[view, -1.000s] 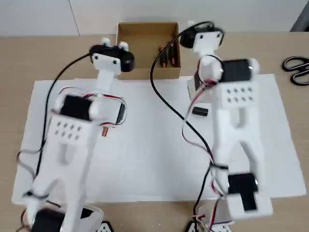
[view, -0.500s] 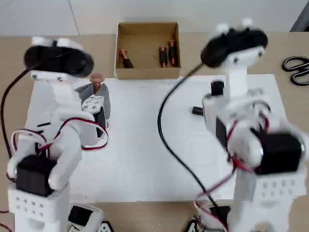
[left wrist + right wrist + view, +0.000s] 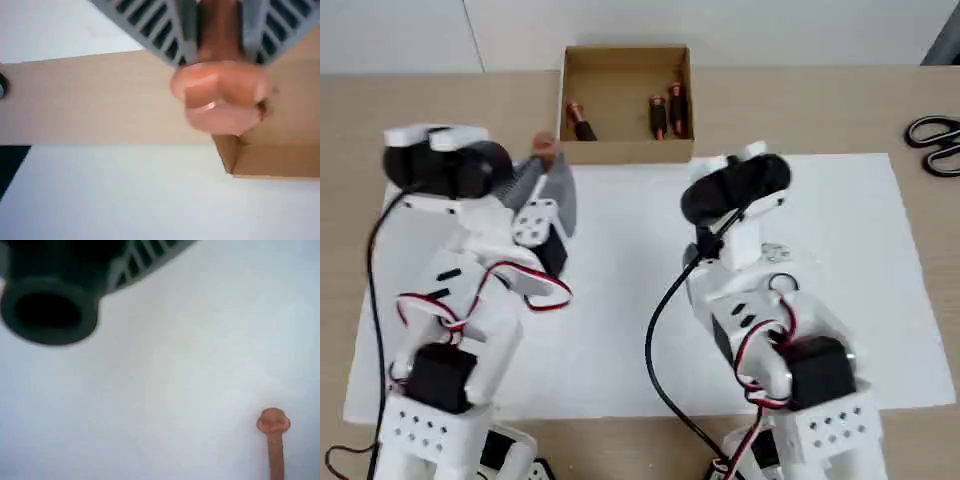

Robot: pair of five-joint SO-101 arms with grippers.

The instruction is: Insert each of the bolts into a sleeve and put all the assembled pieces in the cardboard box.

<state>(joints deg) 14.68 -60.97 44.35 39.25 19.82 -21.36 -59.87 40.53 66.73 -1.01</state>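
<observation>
On the left, the left tool [image 3: 547, 165] is clamped on a copper bolt [image 3: 220, 97], head up, just beside the near left corner of the cardboard box [image 3: 625, 151]. The box sits at the far edge of the white paper [image 3: 620, 300] on the desk [image 3: 440, 110] and holds three assembled pieces [image 3: 658, 115]. Farther right, the right tool [image 3: 65, 275] grips a black sleeve [image 3: 48, 311] above the paper. Scissors [image 3: 935, 140] rest at the far right.
</observation>
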